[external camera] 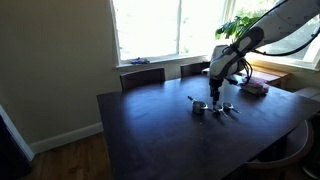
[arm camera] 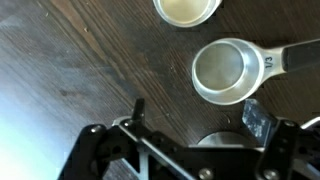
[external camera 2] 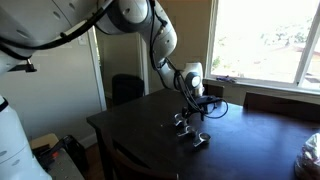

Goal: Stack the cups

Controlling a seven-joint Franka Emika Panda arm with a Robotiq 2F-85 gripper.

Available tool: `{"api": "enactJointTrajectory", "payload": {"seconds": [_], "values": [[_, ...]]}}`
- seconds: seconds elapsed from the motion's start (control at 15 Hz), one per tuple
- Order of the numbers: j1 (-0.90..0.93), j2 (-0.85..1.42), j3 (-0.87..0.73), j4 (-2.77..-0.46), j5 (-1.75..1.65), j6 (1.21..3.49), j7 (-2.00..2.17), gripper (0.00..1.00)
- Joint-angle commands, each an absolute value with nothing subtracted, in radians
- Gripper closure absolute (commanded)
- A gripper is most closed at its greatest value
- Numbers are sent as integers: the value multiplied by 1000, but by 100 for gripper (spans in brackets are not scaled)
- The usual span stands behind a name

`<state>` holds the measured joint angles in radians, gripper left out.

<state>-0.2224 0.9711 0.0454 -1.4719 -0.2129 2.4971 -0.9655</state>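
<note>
**Jaws Wide Above Scattered Cups, Nothing Stacked Yet**

The robot's gripper point(external camera: 214, 95) hangs just above the dark wooden surface point(external camera: 150, 135). Its jaws are released and spread wide, gripping nothing. The small, shiny silver metal cups point(external camera: 215, 109) lie below it in a loose cluster. They sit apart from one another, and none is nested as far as I can see.

In the wrist view, a round silver measuring cup with a flat handle point(arm camera: 225, 70) sits just ahead of the jaws, its handle running off to the right. Another round silver cup point(arm camera: 186, 9) lies beyond it, cut off by the top edge. A pale rim shows low between the jaws, but it is too hidden to name.

To my eye, the step in hand is picking one cup to lift. It would go best with a straight descent and the jaws squared to the cup's wall or handle. The close should be gentle, since the metal looks slick and light and a crooked pinch could send it skidding. The smaller cup should go into the larger one.
</note>
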Motion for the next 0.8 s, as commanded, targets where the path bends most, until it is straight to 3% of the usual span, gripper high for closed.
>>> {"api": "enactJointTrajectory", "payload": {"seconds": [0.0, 0.4, 0.47, 0.53, 0.73], "values": [[-262, 949, 58, -1519, -203, 2527, -1031, 0], [-279, 1002, 60, -1487, -201, 2547, -1104, 0], [-278, 1008, 59, -1485, -201, 2548, -1109, 7], [-277, 1014, 58, -1483, -202, 2549, -1114, 25], [-280, 1027, 59, -1480, -200, 2552, -1132, 47]]}}
